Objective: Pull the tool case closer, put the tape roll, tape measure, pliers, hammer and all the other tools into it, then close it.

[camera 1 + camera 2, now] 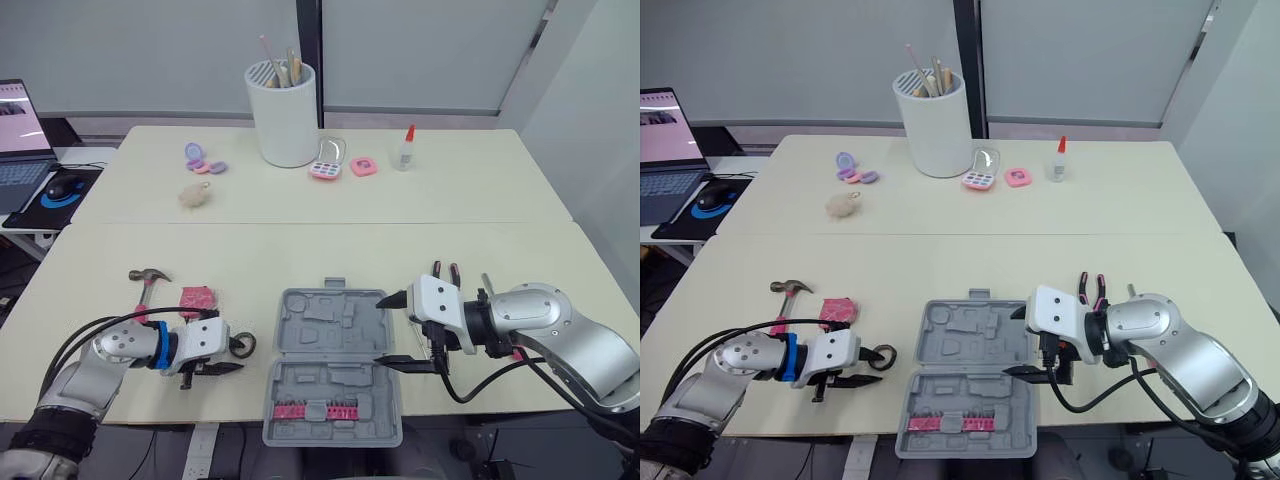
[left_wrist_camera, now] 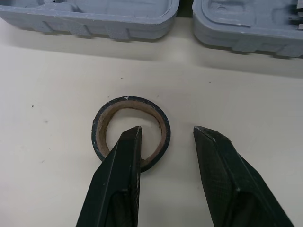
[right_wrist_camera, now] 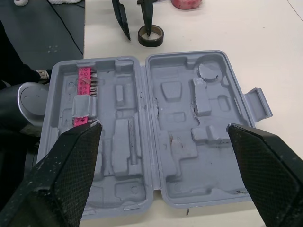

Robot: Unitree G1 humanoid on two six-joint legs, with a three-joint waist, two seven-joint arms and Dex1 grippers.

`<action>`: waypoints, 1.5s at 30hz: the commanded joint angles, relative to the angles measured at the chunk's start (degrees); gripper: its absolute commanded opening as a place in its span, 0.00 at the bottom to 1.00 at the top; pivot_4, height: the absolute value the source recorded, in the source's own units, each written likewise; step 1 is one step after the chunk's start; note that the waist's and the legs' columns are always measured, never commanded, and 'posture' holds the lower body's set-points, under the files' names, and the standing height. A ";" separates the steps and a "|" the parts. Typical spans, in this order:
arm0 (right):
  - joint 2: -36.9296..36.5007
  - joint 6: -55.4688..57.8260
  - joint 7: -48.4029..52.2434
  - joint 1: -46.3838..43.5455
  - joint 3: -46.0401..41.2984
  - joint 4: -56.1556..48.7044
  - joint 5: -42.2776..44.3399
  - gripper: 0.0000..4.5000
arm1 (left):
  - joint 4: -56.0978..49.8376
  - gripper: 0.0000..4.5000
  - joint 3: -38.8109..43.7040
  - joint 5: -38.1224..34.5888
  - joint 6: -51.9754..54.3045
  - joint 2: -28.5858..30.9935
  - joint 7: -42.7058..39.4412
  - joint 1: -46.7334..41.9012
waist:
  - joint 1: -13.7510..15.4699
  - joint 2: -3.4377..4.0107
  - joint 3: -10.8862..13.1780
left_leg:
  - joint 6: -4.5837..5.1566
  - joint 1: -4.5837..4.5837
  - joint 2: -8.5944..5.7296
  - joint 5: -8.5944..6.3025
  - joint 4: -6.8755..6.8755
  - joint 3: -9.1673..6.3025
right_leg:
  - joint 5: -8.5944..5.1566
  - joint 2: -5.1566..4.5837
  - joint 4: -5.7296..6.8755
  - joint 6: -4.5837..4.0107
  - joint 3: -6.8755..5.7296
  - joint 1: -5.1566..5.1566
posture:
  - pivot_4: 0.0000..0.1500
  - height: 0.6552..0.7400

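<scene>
None of the loose tools sits in the tool case (image 1: 335, 365) yet; we judge only the pull complete. Head view: the case lies open at the desk's (image 1: 300, 250) near edge, hammer (image 1: 150, 280) toward the near left corner, pliers (image 1: 445, 270) near its right side. Left wrist view: the left end effector (image 2: 166, 130) is closing, one finger inside the tape roll (image 2: 130, 100). Right wrist view: the right end effector (image 3: 164, 126) is spread wide above the case. Loading and closing remain.
</scene>
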 commanded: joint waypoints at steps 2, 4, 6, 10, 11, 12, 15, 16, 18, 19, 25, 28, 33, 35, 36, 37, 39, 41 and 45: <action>-0.39 -0.39 0.34 -1.04 -0.78 -1.35 0.37 1.00 | 1.29 0.21 -0.70 1.23 -1.96 -1.27 1.10 -1.50 | 0.00 0.00 0.00 | 0.00 0.00 0.00 0.00 0.00 0.00 | 0.00 0.00 0.00 0.00 -0.01 0.00 | 1.00 0.97; -0.42 -0.36 0.33 -1.03 -0.81 -1.37 0.39 1.00 | 1.47 0.07 -0.67 1.06 -2.50 -1.47 0.90 -1.59 | -0.02 0.00 0.00 | 0.00 0.00 0.01 0.00 0.00 -0.01 | 0.00 0.00 0.01 0.00 0.00 0.00 | 1.00 0.97; -0.43 -0.28 0.30 -1.02 -0.86 -1.41 0.42 1.00 | 1.41 0.01 -0.46 0.67 -2.77 -1.47 0.68 -1.51 | -0.02 0.00 0.00 | 0.00 0.01 0.01 0.00 0.00 -0.01 | 0.00 0.00 0.01 0.00 -0.01 0.00 | 1.00 0.97; -0.38 -0.15 0.05 -0.94 -1.02 -1.45 0.42 1.00 | -0.49 0.01 1.64 -3.05 0.08 -0.66 -1.04 -1.54 | -0.02 0.00 0.00 | 0.00 0.00 0.01 0.00 0.00 0.00 | 0.00 0.00 0.01 0.00 0.00 0.00 | 1.00 0.97; -0.32 -0.03 -0.07 -0.88 -1.16 -1.50 0.52 1.00 | -2.01 0.01 2.73 -5.41 2.73 -0.44 -1.92 -1.79 | -0.02 0.00 0.00 | 0.00 0.00 0.01 0.00 0.00 0.00 | 0.00 0.00 0.01 0.00 0.00 0.00 | 1.00 0.97; -0.16 0.21 -0.26 -0.80 -1.43 -1.54 0.78 1.00 | -4.04 0.01 3.84 -8.19 6.10 -0.16 -2.93 -2.14 | -0.02 -0.01 0.01 | 0.00 0.00 0.01 0.00 0.00 -0.02 | 0.00 0.00 0.01 0.00 -0.01 0.00 | 1.00 0.97; 0.13 0.69 -0.60 -0.70 -1.91 -1.61 1.33 1.00 | -8.56 0.01 5.74 -13.27 14.08 0.20 -4.28 -2.81 | -0.02 -0.01 0.00 | 0.00 -0.02 0.02 0.00 0.00 -0.04 | 0.00 0.00 0.00 0.00 -0.04 0.00 | 1.00 0.97; 0.22 0.87 -0.70 -0.72 -2.02 -1.64 1.47 1.00 | -10.03 0.01 6.27 -14.80 17.02 0.24 -4.43 -3.08 | -0.02 -0.01 0.00 | 0.00 -0.01 0.01 0.00 0.00 -0.03 | 0.00 0.00 0.01 0.00 -0.02 0.00 | 1.00 0.97; 0.66 1.40 -1.03 -0.86 -2.26 -1.61 1.88 1.00 | -13.87 0.01 6.66 -20.06 26.44 -0.69 -4.55 -6.20 | -0.02 -0.01 0.01 | 0.00 -0.01 0.00 0.00 0.00 -0.03 | 0.00 0.01 0.01 0.00 -0.02 0.01 | 1.00 0.97; 0.78 1.53 -1.17 -0.98 -2.16 -1.51 1.85 1.00 | -15.01 0.01 6.15 -21.55 29.85 -1.79 -4.04 -7.97 | -0.02 -0.01 0.01 | 0.00 -0.02 0.00 0.00 0.01 -0.04 | 0.00 0.01 0.01 0.00 -0.03 0.01 | 1.00 0.97; 1.45 2.73 -2.76 -1.89 -1.72 -0.82 1.52 1.00 | -13.55 0.01 3.03 -20.39 34.92 -7.64 -0.96 -13.11 | -0.29 -0.01 0.00 | 0.00 -0.02 -0.13 0.00 0.01 0.02 | 0.00 0.14 -0.01 0.01 0.05 0.02 | 1.00 0.97; 1.59 3.28 -3.45 -2.06 -1.75 -0.83 1.72 1.00 | -9.53 0.01 1.04 -17.74 33.01 -10.01 -0.23 -14.92 | -0.21 -0.01 0.00 | 0.00 -0.02 -0.02 0.00 0.01 -0.03 | 0.00 0.13 0.00 0.01 0.03 -0.01 | 1.00 0.97; 1.84 3.67 -4.16 -2.20 -1.65 -0.91 1.72 1.00 | -3.07 0.01 -0.54 -14.36 29.09 -12.89 0.05 -17.15 | -0.13 -0.01 0.00 | 0.00 -0.02 -0.01 0.00 0.01 -0.07 | 0.00 0.16 0.03 0.00 0.00 0.00 | 1.00 0.97; 1.89 3.65 -4.34 -2.22 -1.62 -0.87 1.68 1.00 | -1.17 0.01 -0.64 -13.60 28.11 -13.94 0.15 -17.72 | -0.06 -0.01 0.00 | 0.00 -0.03 -0.05 0.00 0.02 -0.06 | 0.00 0.16 0.01 0.00 -0.01 0.01 | 1.00 0.97; 1.92 3.66 -4.40 -2.26 -1.57 -0.84 1.65 1.00 | -0.34 0.01 -0.83 -13.11 27.53 -14.36 0.01 -17.89 | -0.05 -0.01 0.00 | 0.00 -0.03 -0.06 0.00 0.02 -0.06 | 0.00 0.16 0.01 0.00 -0.01 0.00 | 1.00 0.97; 1.96 3.70 -4.45 -2.29 -1.54 -0.84 1.65 1.00 | 0.39 0.01 -0.93 -12.69 27.05 -14.74 -0.05 -18.04 | -0.05 -0.01 0.00 | 0.00 -0.04 -0.07 0.00 0.02 -0.06 | 0.00 0.16 0.01 0.00 0.00 0.00 | 1.00 0.97; 1.97 3.73 -4.50 -2.30 -1.51 -0.84 1.66 1.00 | 1.47 0.01 -1.13 -11.96 26.38 -15.20 -0.39 -18.20 | -0.04 -0.01 0.00 | 0.00 -0.04 -0.08 0.00 0.02 -0.06 | 0.00 0.15 0.01 0.00 -0.01 0.01 | 1.00 0.97; 1.91 3.65 -4.51 -2.22 -1.45 -0.83 1.59 1.00 | 2.45 0.01 -1.51 -11.34 25.88 -15.92 -0.55 -18.13 | -0.05 -0.01 0.00 | 0.00 -0.04 -0.07 0.00 0.02 -0.06 | 0.00 0.15 0.01 0.00 -0.01 0.01 | 1.00 0.97; 1.95 3.74 -4.50 -2.33 -1.39 -0.84 1.65 1.00 | 3.86 0.01 -1.78 -10.17 24.73 -16.76 -0.64 -18.31 | -0.05 -0.01 0.00 | 0.00 -0.04 -0.07 0.00 0.02 -0.07 | 0.00 0.15 0.02 0.00 -0.01 0.01 | 1.00 0.97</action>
